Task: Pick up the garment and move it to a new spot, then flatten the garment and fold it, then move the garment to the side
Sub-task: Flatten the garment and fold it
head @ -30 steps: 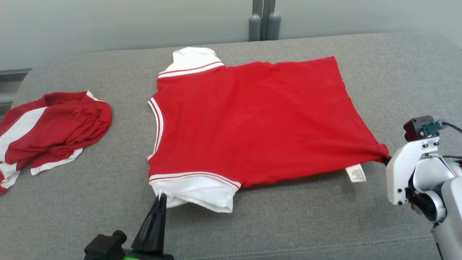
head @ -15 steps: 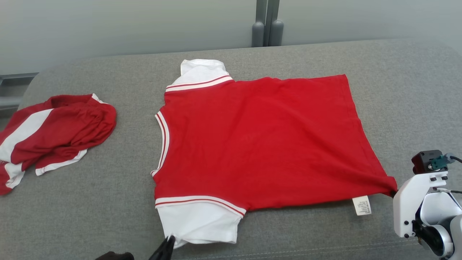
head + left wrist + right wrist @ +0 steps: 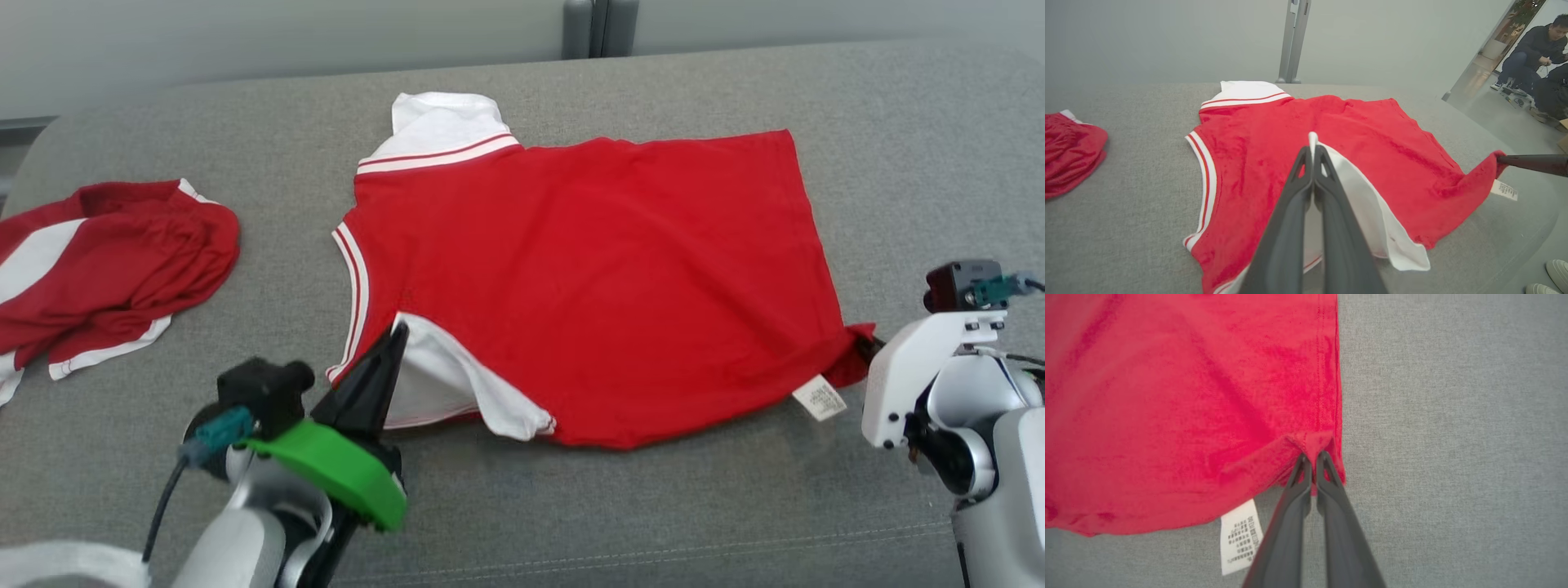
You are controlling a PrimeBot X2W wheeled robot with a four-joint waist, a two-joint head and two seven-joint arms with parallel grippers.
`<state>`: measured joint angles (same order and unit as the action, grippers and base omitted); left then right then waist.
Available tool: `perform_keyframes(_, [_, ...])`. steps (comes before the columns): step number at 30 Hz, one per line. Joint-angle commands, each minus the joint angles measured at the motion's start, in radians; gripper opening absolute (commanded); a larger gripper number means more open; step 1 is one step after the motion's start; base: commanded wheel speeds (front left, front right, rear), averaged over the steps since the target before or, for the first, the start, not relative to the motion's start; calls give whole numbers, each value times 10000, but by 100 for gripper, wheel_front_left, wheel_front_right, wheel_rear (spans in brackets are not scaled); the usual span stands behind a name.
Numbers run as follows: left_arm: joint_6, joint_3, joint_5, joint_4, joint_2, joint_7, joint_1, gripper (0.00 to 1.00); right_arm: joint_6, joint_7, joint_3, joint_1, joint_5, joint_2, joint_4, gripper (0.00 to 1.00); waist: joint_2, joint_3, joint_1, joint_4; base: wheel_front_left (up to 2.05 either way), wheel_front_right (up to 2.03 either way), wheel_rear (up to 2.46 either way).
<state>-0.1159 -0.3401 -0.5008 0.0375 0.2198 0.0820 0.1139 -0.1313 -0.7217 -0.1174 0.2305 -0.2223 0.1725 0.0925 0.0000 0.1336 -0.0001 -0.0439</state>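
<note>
The garment (image 3: 588,269) is a red shirt with white sleeves and striped trim, spread on the grey cushion, its collar toward the left. My left gripper (image 3: 398,328) is shut on the near white sleeve (image 3: 457,384), which is lifted and folded up over the red body; the same left gripper (image 3: 1312,148) pinches the sleeve's edge in the left wrist view. My right gripper (image 3: 1312,456) is shut on the near hem corner (image 3: 853,353) of the shirt, raising it a little. A white care label (image 3: 1240,535) hangs beside that corner.
A second red and white garment (image 3: 106,269) lies crumpled at the cushion's left end. The cushion's (image 3: 653,506) front seam runs near the bottom. A person (image 3: 1533,45) sits on the floor beyond the right end. Grey posts (image 3: 592,24) stand behind.
My left gripper has carried the near white sleeve up and over the red body. The near hem corner has stayed roughly in place with the right gripper. The head camera has shifted too.
</note>
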Motion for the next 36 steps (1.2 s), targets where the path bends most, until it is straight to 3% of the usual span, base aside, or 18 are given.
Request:
perform_keyframes(1, [-55,-52,86,-461,-35,-76,851,0,10,91,48,483,36,41,204,0,0,483,1,-82,0,0,0])
perform_keyframes(16, [-143,-489,458,-3853,-36,-746,4842,0,10,746,599,2649,67,136,2192,0,0,1616,1,-284,0,0,0])
perform_keyframes(27, [-140,-1478,207,-5527,345,-1146,6289,0,10,1749,755,3282,233,162,3183,0,0,1722,1,-457,0,0,0])
perform_keyframes(36, [-142,-1832,-34,-6344,270,-1914,6967,0,10,2193,799,3455,543,142,3858,0,0,1639,1,-572,0,0,0])
